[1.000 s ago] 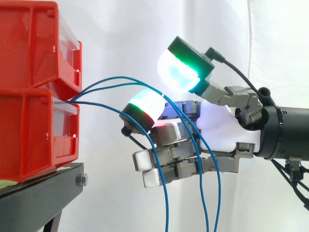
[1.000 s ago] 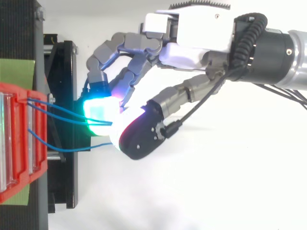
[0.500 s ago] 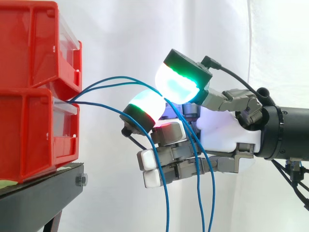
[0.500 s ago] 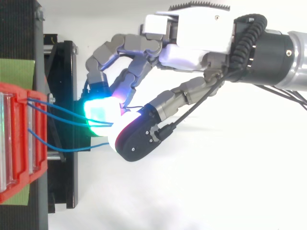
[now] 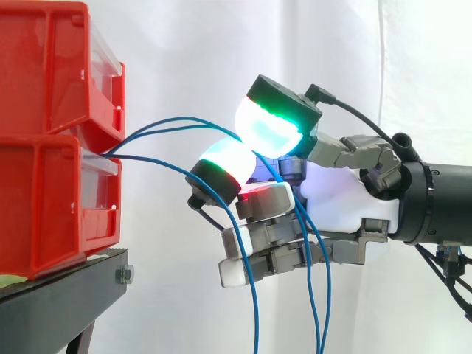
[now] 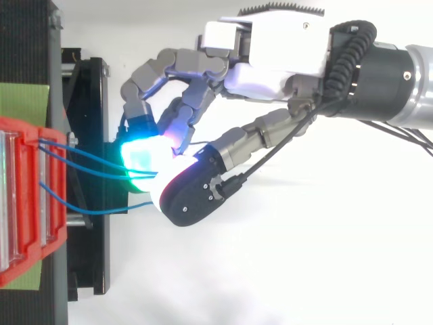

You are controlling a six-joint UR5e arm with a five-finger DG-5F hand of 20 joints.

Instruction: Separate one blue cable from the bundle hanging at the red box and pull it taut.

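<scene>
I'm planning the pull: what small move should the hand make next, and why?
Probably draw the hand back from the bin. Its pads pinch the two upper cables, which arc slack from bin to hand, while the third cable hangs free below. Whether one cable can slip out I cannot tell.

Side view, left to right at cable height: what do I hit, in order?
Stacked red bins → blue cables → hand → black wrist of the arm.
</scene>
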